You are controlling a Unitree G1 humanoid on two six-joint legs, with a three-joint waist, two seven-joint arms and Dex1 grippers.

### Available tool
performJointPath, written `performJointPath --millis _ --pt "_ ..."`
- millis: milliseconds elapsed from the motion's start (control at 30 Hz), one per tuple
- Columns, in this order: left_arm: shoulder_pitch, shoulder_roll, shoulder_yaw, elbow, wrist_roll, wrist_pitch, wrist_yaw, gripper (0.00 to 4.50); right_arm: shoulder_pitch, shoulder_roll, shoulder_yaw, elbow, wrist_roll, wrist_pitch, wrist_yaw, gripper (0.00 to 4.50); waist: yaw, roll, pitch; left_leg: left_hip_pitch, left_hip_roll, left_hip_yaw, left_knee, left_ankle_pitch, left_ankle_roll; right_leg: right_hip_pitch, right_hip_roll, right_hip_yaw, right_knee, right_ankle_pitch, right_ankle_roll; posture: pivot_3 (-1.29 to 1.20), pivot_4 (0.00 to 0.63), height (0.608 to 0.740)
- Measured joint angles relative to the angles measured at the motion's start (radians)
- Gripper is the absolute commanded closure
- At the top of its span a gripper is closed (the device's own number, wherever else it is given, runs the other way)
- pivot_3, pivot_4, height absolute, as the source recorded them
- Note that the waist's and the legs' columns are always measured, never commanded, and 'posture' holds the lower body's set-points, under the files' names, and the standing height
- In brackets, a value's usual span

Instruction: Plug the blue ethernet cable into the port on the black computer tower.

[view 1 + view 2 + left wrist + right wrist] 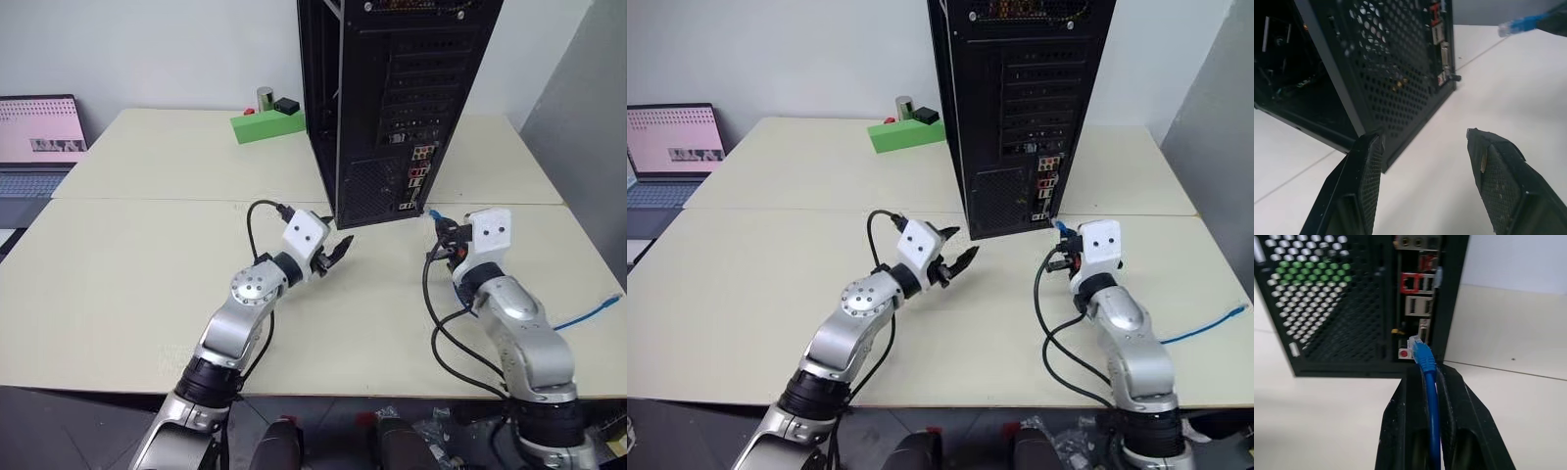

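The black computer tower [392, 108] stands upright at the table's far middle, its rear face with vent grille and coloured connectors [1418, 298] turned toward me. My right gripper [1425, 374] is shut on the blue ethernet cable [1426, 360]. The cable's clear plug points at the tower's lower rear corner, a short way from it. A squarish dark port [1409, 283] sits in a red frame above the plug. The rest of the cable [588, 315] trails off to the right. My left gripper [338, 250] hangs open and empty near the tower's lower left corner, its fingers [1488, 161] apart.
A low green block [266, 125] with a small cylinder and a black piece on it lies left of the tower. A laptop [39, 137] stands at the far left. A seam crosses the table [147, 255] under the tower. A grey partition [588, 147] rises on the right.
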Motion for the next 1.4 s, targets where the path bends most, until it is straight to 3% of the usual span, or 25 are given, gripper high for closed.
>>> performJointPath --millis 233,567,1400 --pt "-0.069 -0.062 0.002 -0.02 0.029 0.118 0.052 1.69 -0.1 0.105 -0.04 0.011 -0.012 0.001 -0.097 4.5 0.0 0.0 0.0 0.0 0.0 0.0 0.0 0.0 0.0 0.0 0.0 0.0 0.0 0.0 0.0 0.0 0.15 0.74" --pt "-0.11 -0.087 0.028 -0.058 0.016 0.179 0.056 1.69 -0.16 0.198 -0.037 0.046 0.001 0.015 -0.116 4.5 -0.001 0.0 0.0 0.0 0.0 0.0 -0.001 0.0 0.0 0.0 0.0 0.0 0.0 0.0 0.0 0.0 0.15 0.74" --pt "-0.099 -0.107 0.03 -0.058 0.012 0.207 0.04 1.69 -0.276 0.244 -0.047 0.255 -0.027 -0.044 -0.142 4.5 -0.001 0.0 0.0 0.0 0.0 0.0 -0.001 0.0 0.0 -0.001 0.0 0.0 0.0 0.0 0.0 0.0 0.15 0.74"
